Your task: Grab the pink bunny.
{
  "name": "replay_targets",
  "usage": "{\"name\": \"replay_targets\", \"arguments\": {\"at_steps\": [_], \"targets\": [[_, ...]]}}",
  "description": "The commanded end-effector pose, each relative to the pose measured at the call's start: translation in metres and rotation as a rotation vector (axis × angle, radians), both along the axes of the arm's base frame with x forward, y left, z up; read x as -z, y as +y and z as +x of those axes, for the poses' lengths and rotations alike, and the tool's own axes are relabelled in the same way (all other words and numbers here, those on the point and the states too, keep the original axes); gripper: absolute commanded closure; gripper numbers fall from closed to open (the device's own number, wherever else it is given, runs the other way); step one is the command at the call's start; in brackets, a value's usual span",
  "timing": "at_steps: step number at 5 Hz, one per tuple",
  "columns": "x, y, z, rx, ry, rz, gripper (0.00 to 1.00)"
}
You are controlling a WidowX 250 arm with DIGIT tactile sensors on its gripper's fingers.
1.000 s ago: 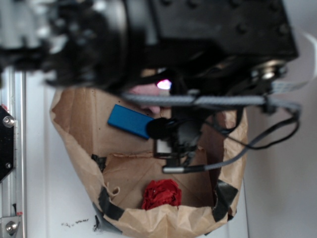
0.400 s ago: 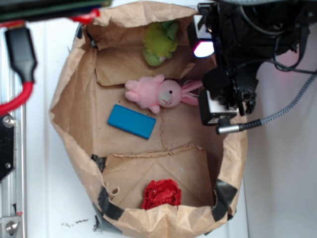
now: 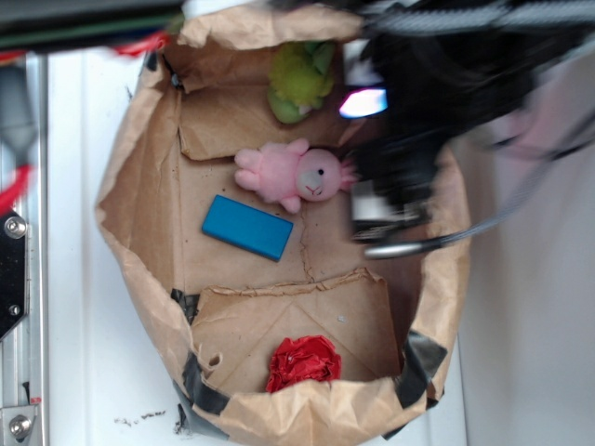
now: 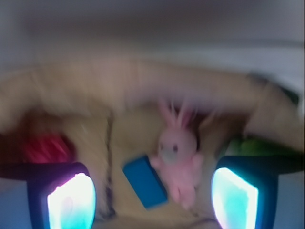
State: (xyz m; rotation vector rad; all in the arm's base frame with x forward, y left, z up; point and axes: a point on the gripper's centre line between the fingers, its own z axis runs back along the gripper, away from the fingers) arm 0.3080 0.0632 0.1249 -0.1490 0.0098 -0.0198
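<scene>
While the gripper [image 4: 152,195] hangs above the paper bag [image 3: 139,177], treat this as the approach step: nothing is held yet. In the wrist view the two fingers [image 4: 71,200] stand wide apart at the left and right edges of the frame, with empty space between them, so the jaws are fully open and ready.

Locate the pink bunny [image 3: 293,174] first. It lies on its side on the bag floor, near the middle, with its head toward the arm and its ears partly hidden under the blurred black wrist. The blue block [image 3: 247,227] lies just beside it, close to its body. The lime-green plush toy [image 3: 299,79] sits at the far wall of the bag, apart from the bunny, and the red wrinkly lump [image 3: 303,362] sits at the opposite end, well apart.

Centre the open jaws over the bunny's body before you descend; in the wrist view it already sits between the fingers, slightly right of centre. Keep the left finger clear of the blue block so that it is not pinched along with the plush. Lower straight down inside the bag walls, avoid snagging the paper rim, and close only once both fingers flank the soft body
</scene>
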Motion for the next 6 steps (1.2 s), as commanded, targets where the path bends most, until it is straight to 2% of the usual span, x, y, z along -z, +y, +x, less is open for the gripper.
{"name": "replay_targets", "arguments": {"at_steps": [1, 2, 3, 4, 5, 6], "targets": [[-0.017, -0.018, -0.038, 0.088, -0.148, 0.049, 0.0], [0.005, -0.034, -0.03, 0.08, -0.148, 0.111, 0.0], [0.015, -0.036, -0.02, 0.062, -0.145, 0.145, 0.0], [0.026, -0.024, 0.005, 0.023, -0.162, 0.172, 0.0], [0.025, -0.015, 0.022, -0.029, -0.149, 0.14, 0.0], [0.015, -0.02, 0.031, -0.06, -0.178, 0.093, 0.0]]}}
